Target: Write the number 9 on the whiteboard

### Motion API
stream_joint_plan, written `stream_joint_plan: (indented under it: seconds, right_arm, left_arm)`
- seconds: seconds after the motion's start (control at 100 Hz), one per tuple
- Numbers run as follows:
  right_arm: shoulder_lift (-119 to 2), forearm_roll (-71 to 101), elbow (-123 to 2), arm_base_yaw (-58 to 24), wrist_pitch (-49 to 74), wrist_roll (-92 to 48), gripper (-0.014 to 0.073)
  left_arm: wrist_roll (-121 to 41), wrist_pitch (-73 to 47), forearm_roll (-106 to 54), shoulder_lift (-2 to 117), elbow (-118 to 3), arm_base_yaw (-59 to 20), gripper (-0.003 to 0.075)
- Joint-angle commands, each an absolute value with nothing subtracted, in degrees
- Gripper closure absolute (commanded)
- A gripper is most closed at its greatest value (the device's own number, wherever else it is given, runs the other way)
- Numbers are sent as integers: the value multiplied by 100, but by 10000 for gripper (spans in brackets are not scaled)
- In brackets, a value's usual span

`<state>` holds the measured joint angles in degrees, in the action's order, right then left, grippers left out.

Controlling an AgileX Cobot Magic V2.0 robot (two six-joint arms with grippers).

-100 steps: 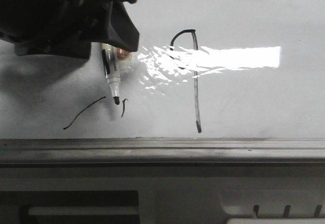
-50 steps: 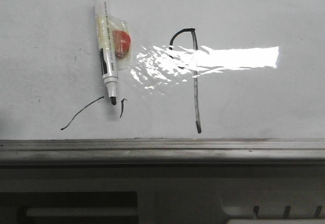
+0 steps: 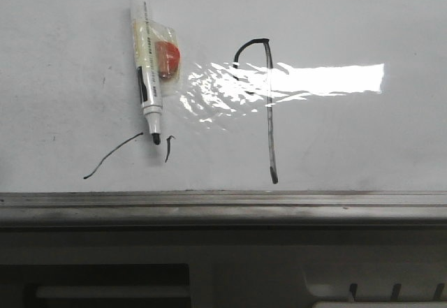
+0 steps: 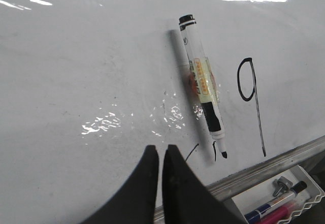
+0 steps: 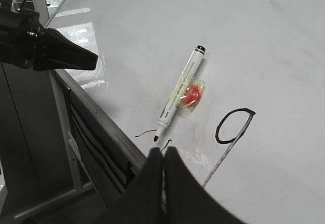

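Observation:
The number 9 (image 3: 269, 112) is drawn in thin black marker on the whiteboard (image 3: 349, 15), a small loop atop a long stem. A white marker pen (image 3: 147, 63) with an orange tag lies loose on the board, uncapped tip down, left of the 9. My left gripper (image 4: 161, 147) is shut and empty, back from the marker (image 4: 203, 87) and the 9 (image 4: 256, 107). My right gripper (image 5: 163, 149) is shut and empty, near the board's rail, below the marker (image 5: 180, 94) and the 9 (image 5: 231, 130). Neither gripper shows in the front view.
A long curved black stroke (image 3: 112, 156) and a tiny hooked tick (image 3: 168, 147) lie by the marker's tip. A grey metal rail (image 3: 223, 200) runs along the board's edge. A tray (image 4: 279, 203) with spare markers sits below it. Glare (image 3: 321, 77) crosses the board.
Earlier my left gripper covered the marker's upper end in the front view. It has since pulled out of that view, and the marker stays lying on the board.

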<state>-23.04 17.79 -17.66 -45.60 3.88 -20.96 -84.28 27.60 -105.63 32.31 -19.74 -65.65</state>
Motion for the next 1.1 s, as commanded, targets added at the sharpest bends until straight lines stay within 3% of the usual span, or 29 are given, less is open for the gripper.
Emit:
stream_joint_plan:
  seconds: [0.0,0.24,0.37,0.61,0.78,0.94,1.09]
  right_arm:
    - [-2304,1804,-1914,-4520,-89,-2134,635]
    - [-2304,1804,-1914,-4520,-89,-2134,635]
    - [-2304,1804,-1914,-4520,-89,-2134,635]
    - [-2304,1804,-1914,-4520,-89,-2134,635]
    - [-2304,1804,-1914,-4520,-89,-2134,635]
    - [-2304,1804,-1914,-4520,-89,-2134,635]
    - [-2304,1804,-1914,-4520,-89,-2134,635]
  left_arm:
    - [-8433,2659,-10637,3239,-2118,-6599,741]
    - [-8470,4639,-8813,3092,-1670,-6310,740]
    - [-6644,4653,-6637,2710,-912,-5414,740]
    - [-3572,2458,-2770,1272,6,-2906,740]
    - [-1601,724,-1457,559,247,-1256,740]
    - [-481,-801,-1027,351,259,-833,740]
    - [-434,-1373,-834,318,259,-820,740]
